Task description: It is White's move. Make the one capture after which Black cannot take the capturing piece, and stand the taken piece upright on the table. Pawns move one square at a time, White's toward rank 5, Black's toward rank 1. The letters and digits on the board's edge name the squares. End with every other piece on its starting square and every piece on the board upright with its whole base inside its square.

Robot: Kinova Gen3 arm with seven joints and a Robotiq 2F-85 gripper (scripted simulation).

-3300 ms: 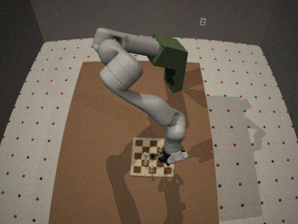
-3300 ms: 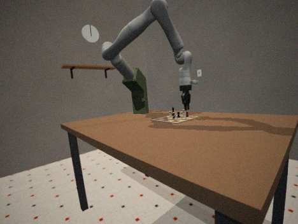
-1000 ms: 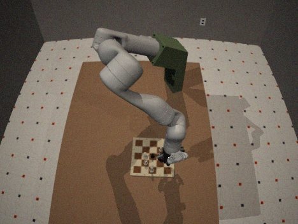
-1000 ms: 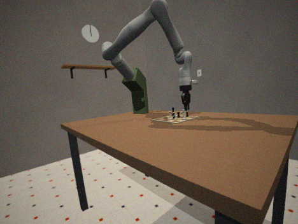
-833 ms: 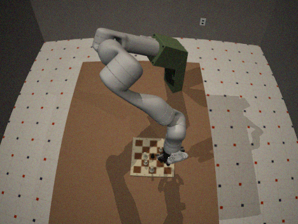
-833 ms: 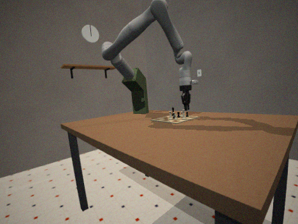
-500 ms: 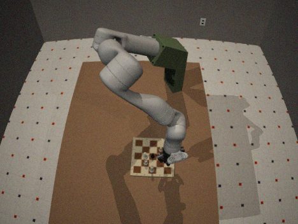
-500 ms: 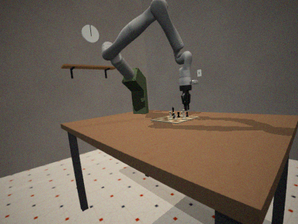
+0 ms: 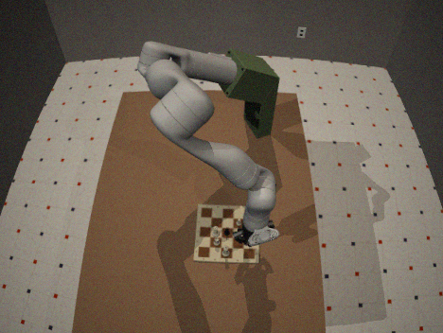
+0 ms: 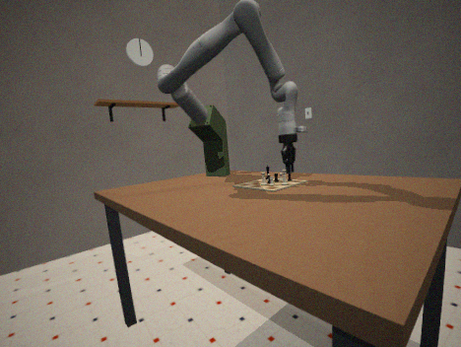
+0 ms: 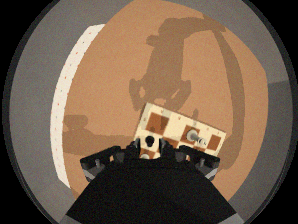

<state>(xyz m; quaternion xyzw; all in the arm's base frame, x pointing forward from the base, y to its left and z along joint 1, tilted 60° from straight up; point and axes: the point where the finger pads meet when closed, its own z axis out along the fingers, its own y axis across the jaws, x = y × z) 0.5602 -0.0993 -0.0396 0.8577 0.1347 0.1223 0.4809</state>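
The chessboard [image 9: 203, 260] [image 10: 252, 188] [image 11: 172, 117] lies on the table. My gripper [image 9: 240, 237] [image 10: 290, 178] [image 11: 149, 143] is low over its right side in the top view, fingers partly open. In the wrist view a black piece [image 11: 150, 140] shows upright in the gap between the fingertips, with no visible grip on it. Another black piece [image 9: 227, 232] stands near the board's middle. White pieces stand left of it [image 9: 215, 231], at the front [image 9: 226, 252] [image 11: 192, 135], and farther back by the hand [image 9: 239, 222]. The hand hides the board's right squares; piece kinds are unclear.
The brown table [image 9: 142, 189] [image 10: 296, 222] [image 11: 115, 75] surrounds the board. The green arm mount [image 9: 267, 90] [image 10: 217, 148] stands at the back. In the exterior view a taller black piece [image 10: 267, 170] and a white piece [image 10: 284, 176] stand close to the gripper's left.
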